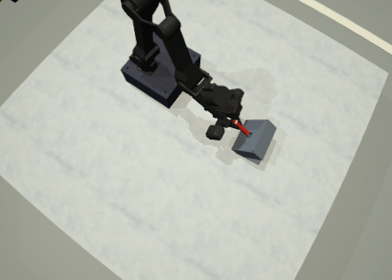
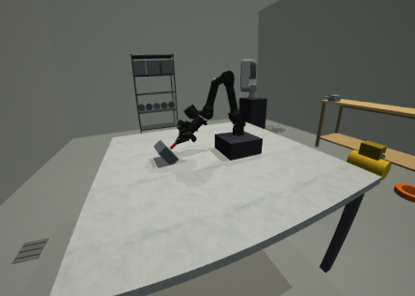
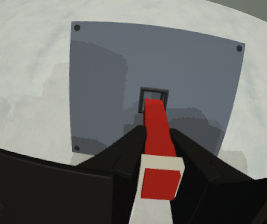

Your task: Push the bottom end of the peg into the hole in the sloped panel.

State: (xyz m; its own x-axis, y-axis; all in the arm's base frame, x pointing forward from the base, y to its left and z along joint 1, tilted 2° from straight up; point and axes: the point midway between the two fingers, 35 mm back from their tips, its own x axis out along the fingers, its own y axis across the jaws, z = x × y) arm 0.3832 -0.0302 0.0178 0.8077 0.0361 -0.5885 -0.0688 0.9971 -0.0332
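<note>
The gripper (image 3: 158,163) is clamping the red square peg (image 3: 158,137), aiming it toward twelve o'clock so its flats are matching the panel's (image 3: 111,63) square hole (image 3: 153,96).

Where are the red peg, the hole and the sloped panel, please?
red peg (image 3: 157,131): wrist view, middle of its shaft.
hole (image 3: 153,94): wrist view, its dark rim above the peg tip.
sloped panel (image 3: 104,76): wrist view, bare face left of the hole.
</note>
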